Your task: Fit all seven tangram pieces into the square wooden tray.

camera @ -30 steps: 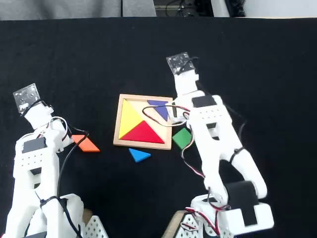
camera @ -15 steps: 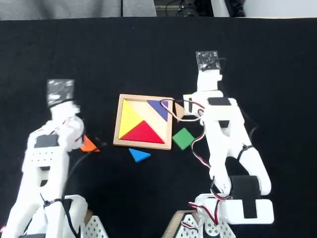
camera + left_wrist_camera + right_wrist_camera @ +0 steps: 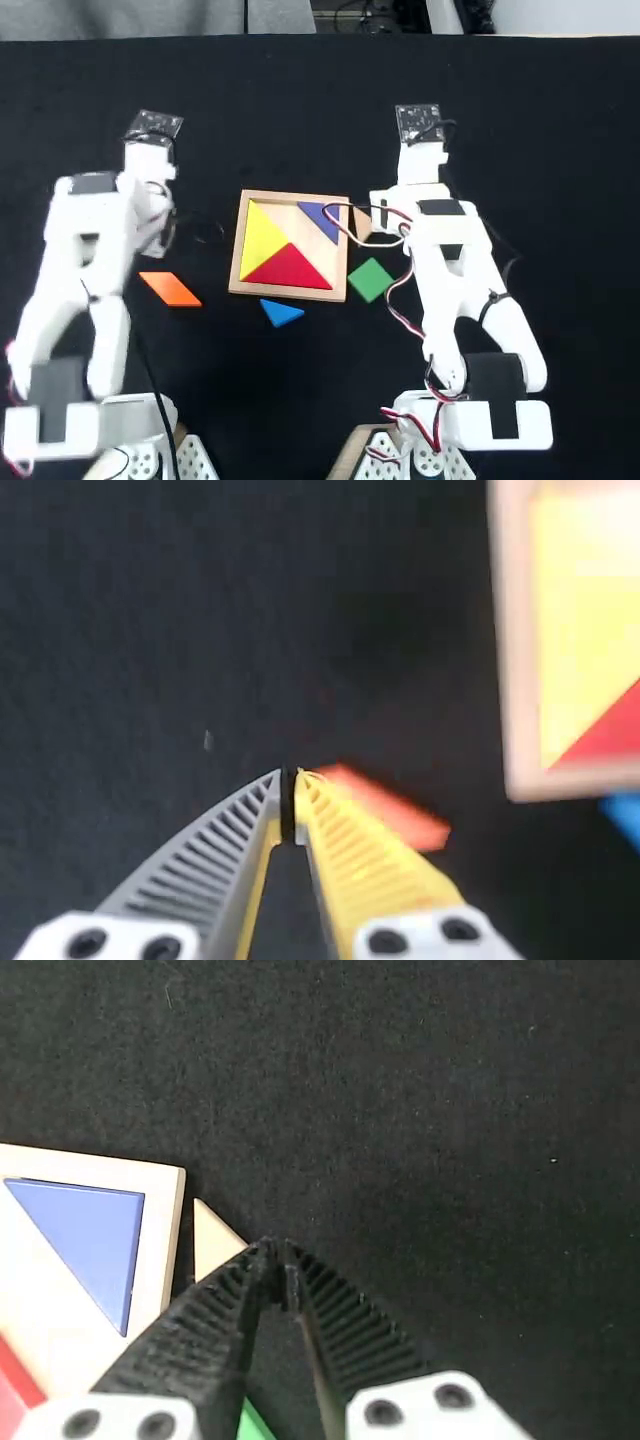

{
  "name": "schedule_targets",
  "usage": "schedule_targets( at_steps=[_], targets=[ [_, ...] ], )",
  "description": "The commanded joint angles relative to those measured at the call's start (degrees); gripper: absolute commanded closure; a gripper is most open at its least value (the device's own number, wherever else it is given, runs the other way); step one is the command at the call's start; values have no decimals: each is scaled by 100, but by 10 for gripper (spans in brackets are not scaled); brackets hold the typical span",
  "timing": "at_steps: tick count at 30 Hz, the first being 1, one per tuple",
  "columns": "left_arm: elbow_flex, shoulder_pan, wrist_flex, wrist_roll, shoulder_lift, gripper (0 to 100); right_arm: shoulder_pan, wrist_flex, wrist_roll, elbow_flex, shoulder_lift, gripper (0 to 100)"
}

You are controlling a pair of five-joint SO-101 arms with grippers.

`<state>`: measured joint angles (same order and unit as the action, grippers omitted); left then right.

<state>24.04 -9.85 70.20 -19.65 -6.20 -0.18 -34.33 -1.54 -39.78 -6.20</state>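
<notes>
- Left claw point(image 3: 290, 780) pinched shut, empty; orange parallelogram point(image 3: 385, 802) lies flat just past its tips.
- Right claw point(image 3: 278, 1257) shut, empty; pale triangle point(image 3: 212, 1240) beside its tips, just outside the tray point(image 3: 173, 1220) wall.
- Pieces look thin, stiff, light, likely slick: pinch across opposite edges.

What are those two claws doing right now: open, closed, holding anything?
Left gripper: closed, holding nothing.
Right gripper: closed, holding nothing.

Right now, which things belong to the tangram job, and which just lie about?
Job: wooden tray; yellow triangle, red triangle, dark blue triangle in it; orange parallelogram, light blue triangle, green square, pale triangle outside.
Lying about: black table cover, grey cloth behind.
</notes>
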Motion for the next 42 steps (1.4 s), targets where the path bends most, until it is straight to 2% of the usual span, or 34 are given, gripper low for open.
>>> schedule_targets(
  at_steps=[1,3,5,13,15,19,23,26,28,33,35,42],
  targets=[
    [-778,-110,1459,-1222,369,961,79,97,9,31,-22,987],
    [-505,-40,1679,-1547,193,961,79,97,0,31,-22,987],
    [-110,-31,1574,-1538,-132,961,79,97,0,31,-22,987],
    [2035,-31,97,-1653,-2435,957,79,97,0,22,-22,987],
    [2325,171,79,-2171,-2857,956,79,97,0,22,-13,987],
    [2422,418,185,-2971,-2769,955,79,88,0,189,268,987],
    [2325,365,-141,-3059,-2268,939,88,35,0,505,708,987],
    [2308,365,-176,-3042,-1969,853,88,-255,-176,778,936,987],
    [2325,365,-273,-2611,-1829,854,88,-404,-193,945,1059,987],
    [2360,22,-756,536,-1670,920,97,-475,-211,1051,1138,987],
    [2360,-171,-774,1451,-1662,912,97,-475,-211,1059,1138,987],
    [2484,-479,-958,2673,-1600,831,97,-475,-229,1042,1138,987]
  ],
)
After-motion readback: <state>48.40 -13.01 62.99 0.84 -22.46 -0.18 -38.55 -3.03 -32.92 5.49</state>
